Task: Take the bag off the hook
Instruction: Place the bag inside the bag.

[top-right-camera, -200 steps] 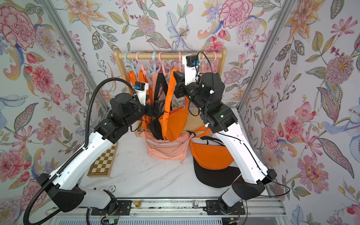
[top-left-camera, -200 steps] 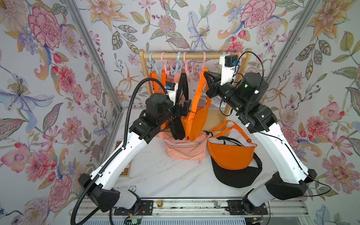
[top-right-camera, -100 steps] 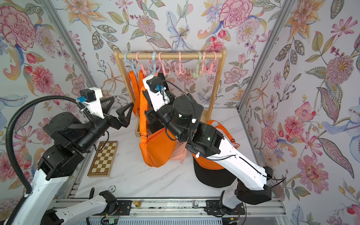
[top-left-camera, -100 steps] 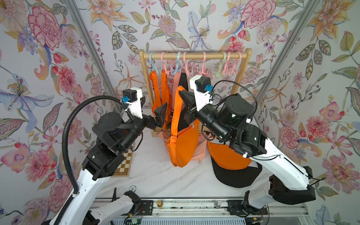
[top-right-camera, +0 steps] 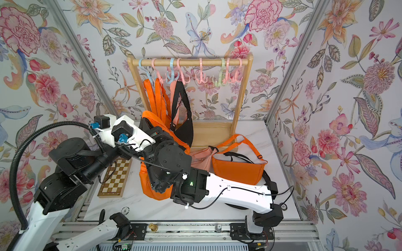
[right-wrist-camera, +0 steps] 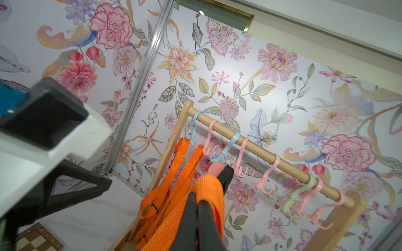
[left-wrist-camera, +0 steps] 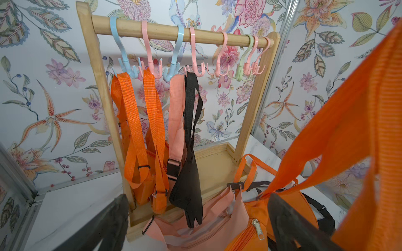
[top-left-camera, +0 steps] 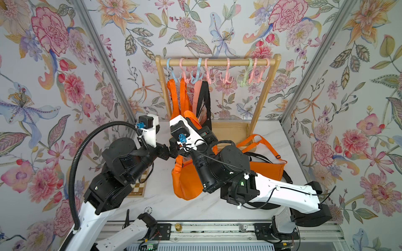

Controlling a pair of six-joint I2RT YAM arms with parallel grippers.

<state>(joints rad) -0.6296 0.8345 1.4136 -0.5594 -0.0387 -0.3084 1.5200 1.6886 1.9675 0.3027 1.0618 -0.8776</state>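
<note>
An orange bag (top-left-camera: 185, 184) hangs by its strap from my right gripper (right-wrist-camera: 196, 197), clear of the rack. The jaws are shut on the orange strap (right-wrist-camera: 208, 187), which loops over the fingertips. The bag's strap (left-wrist-camera: 348, 130) sits on no hook, and its body dangles down to the table. My left gripper (left-wrist-camera: 198, 195) is open and empty, close beside the right one in a top view (top-left-camera: 167, 150). The wooden rack (top-left-camera: 217, 62) at the back carries several plastic hooks; those on its right, such as a pink hook (top-left-camera: 226, 76), are bare.
Two orange bags (left-wrist-camera: 130, 119), a peach bag (left-wrist-camera: 176, 113) and a black bag (left-wrist-camera: 189, 152) hang on the rack's left hooks. On the table lie a peach bag (top-right-camera: 200, 156), an orange bag (top-right-camera: 237, 169) and a chessboard (top-right-camera: 115, 178). Floral walls close in on three sides.
My right gripper has carried the orange bag off the rack, forward and leftward. The left arm has drawn back from the rack, staying open, and now sits beside the right gripper.
</note>
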